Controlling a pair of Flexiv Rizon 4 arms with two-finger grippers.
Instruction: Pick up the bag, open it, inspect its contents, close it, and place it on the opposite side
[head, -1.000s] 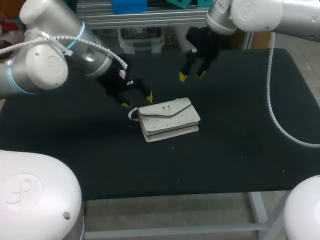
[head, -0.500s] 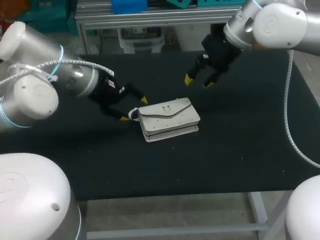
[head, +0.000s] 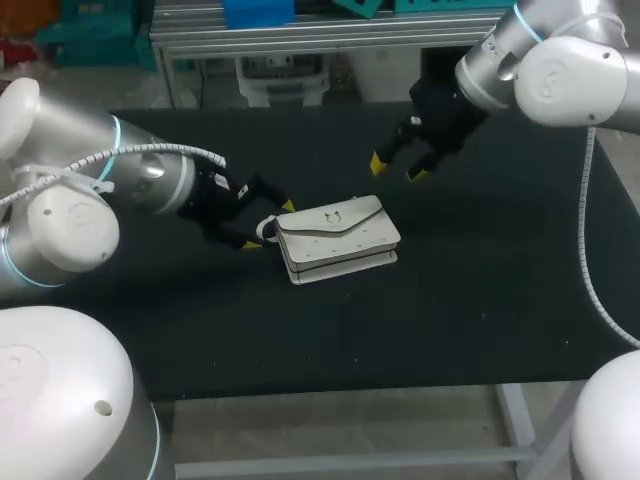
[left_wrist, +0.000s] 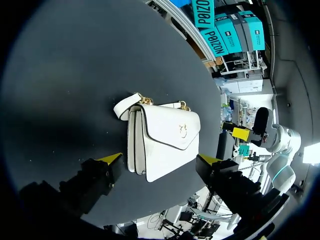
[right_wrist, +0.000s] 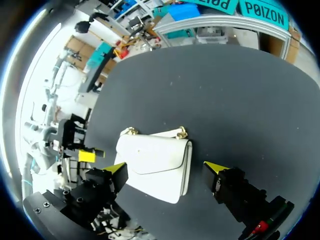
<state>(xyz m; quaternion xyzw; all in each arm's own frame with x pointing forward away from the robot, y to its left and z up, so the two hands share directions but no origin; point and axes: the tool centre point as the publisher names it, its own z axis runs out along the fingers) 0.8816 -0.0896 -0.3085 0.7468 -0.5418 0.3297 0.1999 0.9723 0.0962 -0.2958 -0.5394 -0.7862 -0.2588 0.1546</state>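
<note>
Lying closed, white bag (head: 338, 240), left tool (head: 268, 225) beside

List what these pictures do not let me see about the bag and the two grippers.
1. Contents of the bag: hidden in every view by its closed flap.
2. Strap: parts show along the top of the bag; the rest is hidden by the bag.
3. Left gripper: open near the strap end; contact is too small to tell.
4. Right gripper: open; how high it hangs cannot be judged.
</note>
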